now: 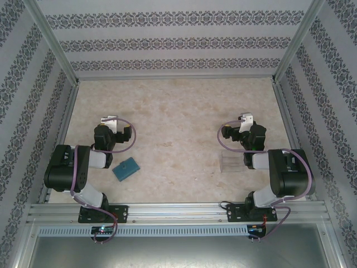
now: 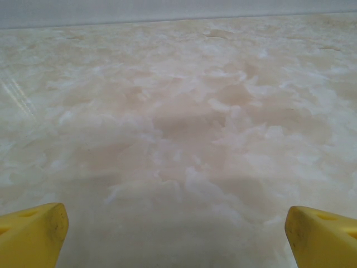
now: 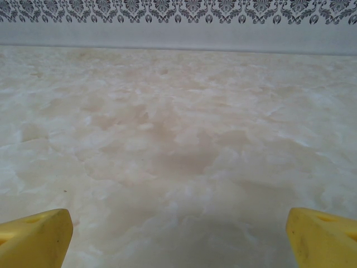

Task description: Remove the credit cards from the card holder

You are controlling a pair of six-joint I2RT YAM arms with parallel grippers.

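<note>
While both arms rest tucked near their bases, your left tool (image 1: 110, 119) and right tool (image 1: 245, 118) gape wide and empty, ready to grasp. The small teal-blue soft card holder (image 1: 126, 168) lies folded on the beige marbled surface (image 1: 178, 106), beside your left arm.

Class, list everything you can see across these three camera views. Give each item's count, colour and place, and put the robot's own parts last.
card holder: one, teal-blue, flat on the table beside the left arm
clear box: one, transparent, on the table by the right arm
table: one, beige marbled, under everything
walls: three, pale with dark floral bands, around the table
left gripper: one, yellow fingers, open, over bare table
right gripper: one, yellow fingers, open, over bare table
</note>
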